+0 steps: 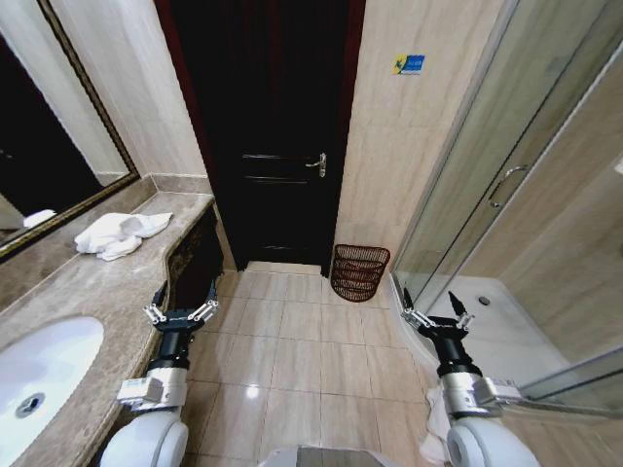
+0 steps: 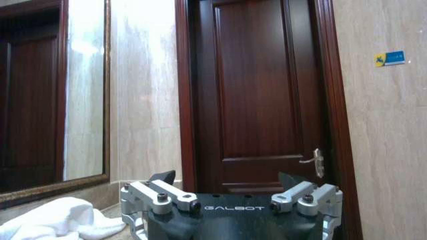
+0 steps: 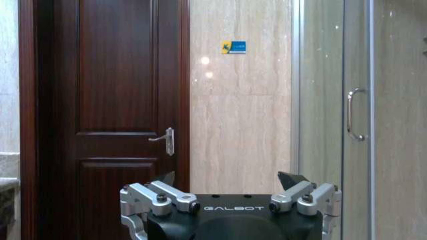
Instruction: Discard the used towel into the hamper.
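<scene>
Towel crumpled on desk, 10 o'clock, untouched. Hamper on floor by door, 1 o'clock, well apart. Left gripper wide open, empty, hovers off desk edge. Right gripper wide open, empty, idle at 3 o'clock. Judgement: reach left, pinch thickest fold, lift clear.

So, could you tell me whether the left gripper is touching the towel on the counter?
Apart. The head view shows the left gripper open near the counter's edge, with bare countertop between it and the white towel farther back.
</scene>
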Controlling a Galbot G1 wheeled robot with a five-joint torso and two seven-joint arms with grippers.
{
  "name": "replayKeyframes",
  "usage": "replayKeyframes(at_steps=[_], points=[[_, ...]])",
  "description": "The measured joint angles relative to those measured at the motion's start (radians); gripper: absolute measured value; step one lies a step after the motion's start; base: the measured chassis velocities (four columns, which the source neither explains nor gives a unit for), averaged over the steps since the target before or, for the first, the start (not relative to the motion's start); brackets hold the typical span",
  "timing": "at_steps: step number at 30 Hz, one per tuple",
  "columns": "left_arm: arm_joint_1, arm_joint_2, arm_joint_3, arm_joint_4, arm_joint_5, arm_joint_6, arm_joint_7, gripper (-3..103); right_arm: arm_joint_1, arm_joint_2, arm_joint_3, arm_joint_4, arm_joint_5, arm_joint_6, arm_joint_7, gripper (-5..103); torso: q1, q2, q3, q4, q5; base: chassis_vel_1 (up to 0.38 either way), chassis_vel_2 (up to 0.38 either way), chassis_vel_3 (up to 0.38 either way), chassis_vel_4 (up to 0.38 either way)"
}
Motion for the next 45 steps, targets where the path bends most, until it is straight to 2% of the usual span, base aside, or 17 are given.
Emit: replayKeyframes(at_steps=[45], points=[[0.0, -0.005, 0.008, 0.01, 0.028, 0.002, 0.003, 100, -0.014, -0.008, 0.01, -0.003, 0.003, 0.02, -0.007, 100, 0.0, 0.0, 0.0, 0.0, -0.0001, -0.079, 0.082, 0.084, -0.075]])
